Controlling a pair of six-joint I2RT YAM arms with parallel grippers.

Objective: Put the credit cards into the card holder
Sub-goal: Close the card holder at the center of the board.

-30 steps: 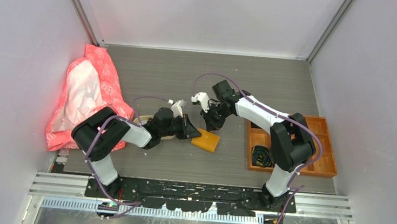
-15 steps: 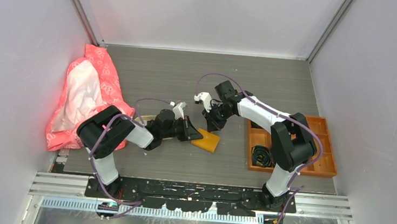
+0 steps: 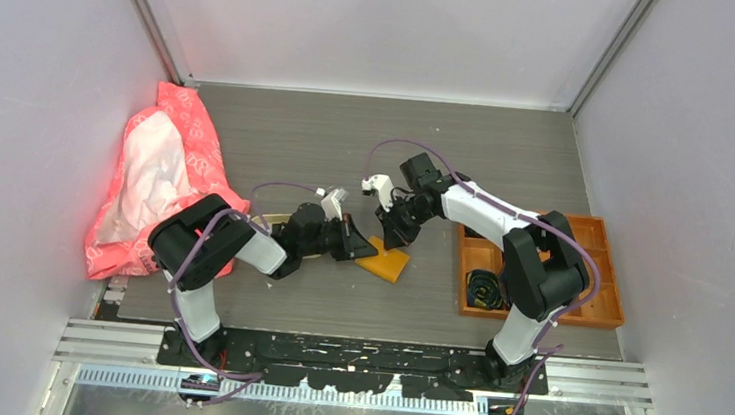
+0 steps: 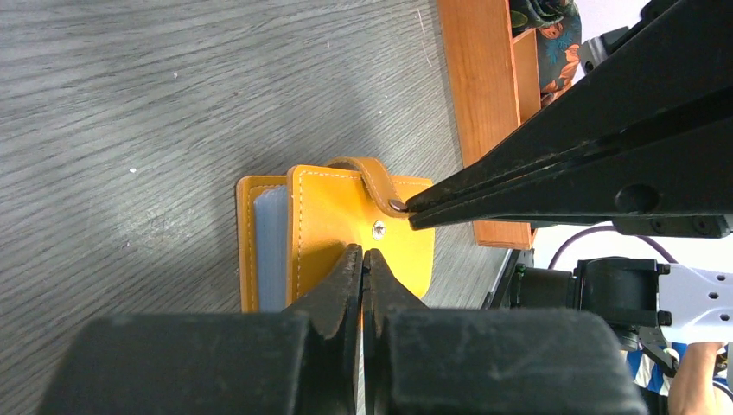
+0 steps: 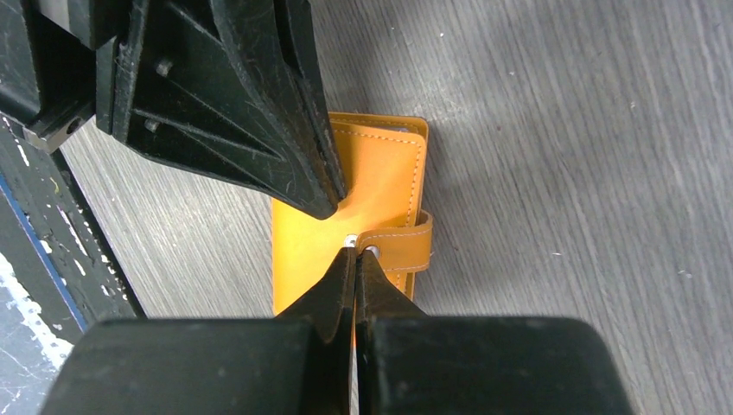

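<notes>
Card holder [image 3: 382, 261] lies folded mid-table, left of the orange box [image 3: 602, 293], with a pale blue card [image 4: 270, 251] showing under its cover. Left gripper [image 4: 363, 256] is closed, tips on the cover. Right gripper [image 5: 354, 256] is closed too, tips touching the snap tab [image 5: 399, 246].

One card holder [image 3: 382, 261], one orange box [image 3: 607, 274]
</notes>
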